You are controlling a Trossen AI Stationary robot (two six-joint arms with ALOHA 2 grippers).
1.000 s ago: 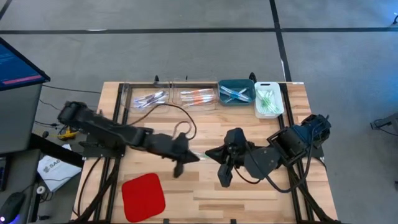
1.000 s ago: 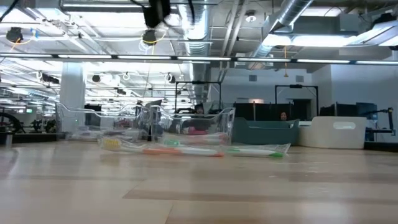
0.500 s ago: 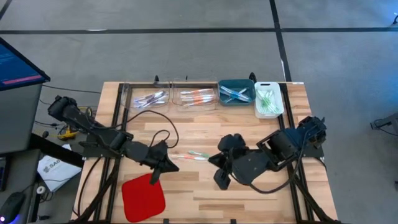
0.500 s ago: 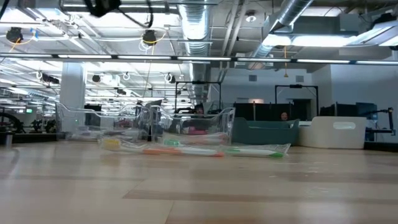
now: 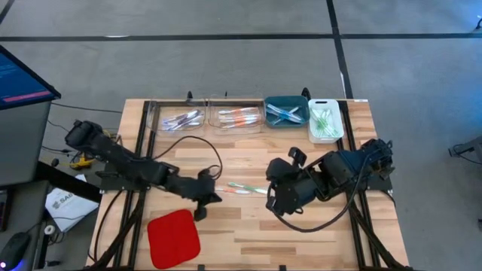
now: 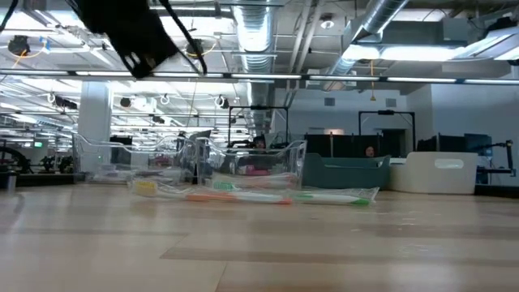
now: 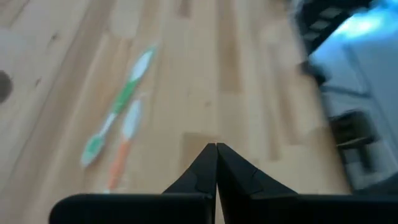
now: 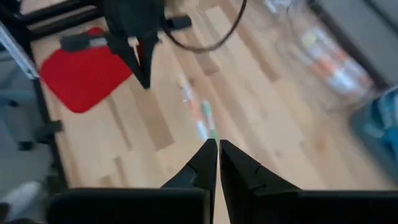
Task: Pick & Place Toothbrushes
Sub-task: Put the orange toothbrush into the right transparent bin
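Note:
Two toothbrushes lie flat on the wooden table near its middle, one with green accents (image 5: 247, 187) (image 7: 121, 102) and one with orange accents (image 5: 228, 192) (image 7: 121, 152). In the low view they lie end to end (image 6: 268, 195). My left gripper (image 5: 200, 209) (image 7: 216, 148) is shut and empty, above the table to the left of them. My right gripper (image 5: 273, 203) (image 8: 217, 146) is shut and empty, above the table to their right, pointing down at a slant. More toothbrushes lie in the bins at the far edge.
Along the far edge stand two clear bins (image 5: 178, 119) (image 5: 239, 117), a teal bin (image 5: 286, 111) and a white bin (image 5: 325, 120). A flat red pad (image 5: 173, 237) lies near the front left. A black cable (image 5: 197, 147) loops over the table by the left arm.
My left gripper has drawn back from the toothbrushes toward the table's left and near edge and come lower; its arm now shows at the low view's top left. My right gripper has tipped and rolled at the wrist and sunk a little. Both toothbrushes lie where they were.

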